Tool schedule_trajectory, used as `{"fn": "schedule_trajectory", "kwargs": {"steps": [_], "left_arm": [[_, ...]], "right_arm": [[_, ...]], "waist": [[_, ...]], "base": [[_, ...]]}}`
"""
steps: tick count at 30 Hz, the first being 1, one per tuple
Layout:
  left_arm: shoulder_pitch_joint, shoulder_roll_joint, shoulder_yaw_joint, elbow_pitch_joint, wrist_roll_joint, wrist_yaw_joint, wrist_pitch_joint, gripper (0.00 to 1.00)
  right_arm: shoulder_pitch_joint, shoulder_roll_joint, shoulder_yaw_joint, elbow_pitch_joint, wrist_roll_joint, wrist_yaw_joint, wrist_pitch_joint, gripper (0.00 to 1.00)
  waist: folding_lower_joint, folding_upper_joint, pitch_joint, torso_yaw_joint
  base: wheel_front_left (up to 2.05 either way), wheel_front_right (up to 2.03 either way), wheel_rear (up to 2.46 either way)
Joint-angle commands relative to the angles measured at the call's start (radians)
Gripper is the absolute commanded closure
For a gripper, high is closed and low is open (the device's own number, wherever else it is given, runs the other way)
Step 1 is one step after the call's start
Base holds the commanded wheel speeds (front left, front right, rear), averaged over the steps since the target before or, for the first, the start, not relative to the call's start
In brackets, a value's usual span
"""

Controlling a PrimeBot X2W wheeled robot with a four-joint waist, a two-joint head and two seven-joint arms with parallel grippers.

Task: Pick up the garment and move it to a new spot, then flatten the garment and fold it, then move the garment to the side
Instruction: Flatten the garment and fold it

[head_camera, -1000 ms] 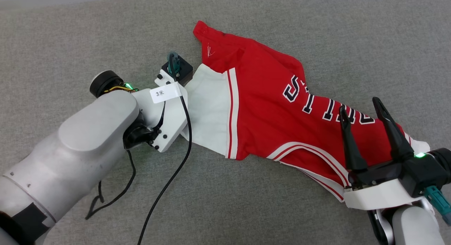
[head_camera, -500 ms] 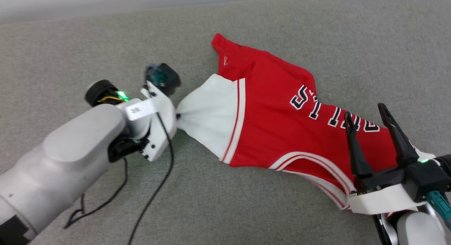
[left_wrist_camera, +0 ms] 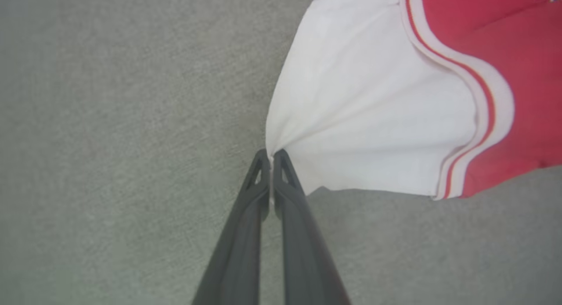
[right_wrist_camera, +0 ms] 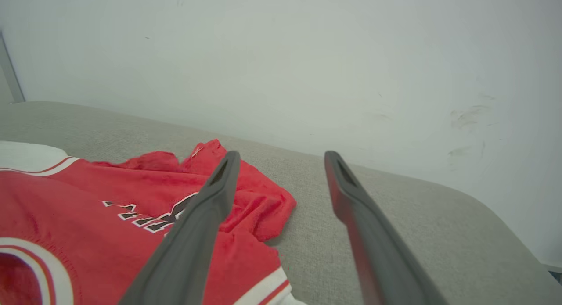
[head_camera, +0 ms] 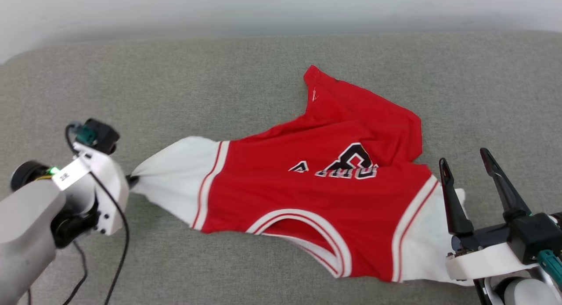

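Note:
The garment [head_camera: 307,177], a red jersey with white sleeves and a partly creased black print, lies spread across the grey cushion, neckline toward the front. My left gripper [left_wrist_camera: 271,155] is shut on the tip of the white sleeve [left_wrist_camera: 364,116], which is pulled taut to the left; in the head view that gripper [head_camera: 131,179] sits at the far left. My right gripper [head_camera: 466,158] stands open beside the garment's other white sleeve [head_camera: 432,248], its fingers raised above the fabric [right_wrist_camera: 131,208] with nothing between them [right_wrist_camera: 281,156].
The grey fabric surface [head_camera: 219,77] extends on all sides of the garment and ends at a pale wall [right_wrist_camera: 307,55] behind. Black cables [head_camera: 118,235] hang from my left arm near the lower left.
My left gripper has dragged the white sleeve far to the left, stretching the garment out sideways; the print has bunched up. The head camera has shifted too. The right gripper stays open.

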Motion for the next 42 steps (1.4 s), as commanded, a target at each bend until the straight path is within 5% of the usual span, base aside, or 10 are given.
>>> {"fn": "schedule_trajectory", "kwargs": {"steps": [1,11,12,13,20,26,33,38,42], "left_arm": [[0.028,0.016,0.001,0.020,-0.006,0.012,-0.010,1.00],[0.128,-0.020,0.001,0.128,-0.041,0.015,-0.073,1.00],[0.134,-0.032,0.003,0.139,-0.039,0.018,-0.094,0.56],[0.139,-0.042,0.009,0.147,-0.035,0.024,-0.124,0.00],[0.207,-0.079,0.053,0.134,0.006,0.099,-0.408,0.00],[0.294,-0.090,0.159,-0.006,0.077,0.279,-0.536,0.00],[0.526,-0.105,0.476,-0.333,0.327,0.463,-0.537,0.00],[0.686,-0.157,0.640,-0.456,0.474,0.503,-0.537,0.00],[0.761,-0.201,0.720,-0.485,0.548,0.482,-0.537,0.00]], "right_arm": [[0.017,-0.009,-0.001,0.004,-0.005,-0.001,-0.002,0.00],[0.037,-0.021,-0.016,0.042,-0.008,-0.001,-0.002,0.00],[0.041,-0.024,-0.021,0.045,-0.005,-0.001,-0.002,0.00],[0.042,-0.027,-0.027,0.046,-0.001,-0.001,-0.002,0.00],[0.055,-0.067,-0.082,0.007,0.020,-0.001,-0.002,0.00],[0.060,-0.158,-0.102,-0.032,0.062,-0.001,0.030,0.00],[0.040,-0.330,-0.015,-0.119,0.201,-0.001,0.297,0.00],[0.042,-0.457,0.097,-0.145,0.355,-0.001,0.557,0.00],[0.034,-0.536,0.179,-0.148,0.455,-0.001,0.728,0.00]], "waist": [[0.0000,0.0000,-0.007,0.007],[0.0000,0.0000,-0.034,0.012],[0.0000,0.0000,-0.044,0.014],[0.0000,0.0000,-0.052,0.015],[0.0000,0.0000,-0.121,0.018],[0.0000,0.0000,-0.160,0.033],[0.0000,0.0000,-0.173,0.044],[0.0000,0.0000,-0.167,0.055],[0.0000,0.0000,-0.157,0.066]], "base": [[0.00,0.00,0.00],[0.00,0.00,0.00],[0.00,0.00,0.00],[0.00,0.00,0.00],[0.00,0.00,0.00],[0.00,0.00,0.00],[0.00,0.00,0.00],[0.00,0.00,0.00],[0.00,0.00,0.00]]}}
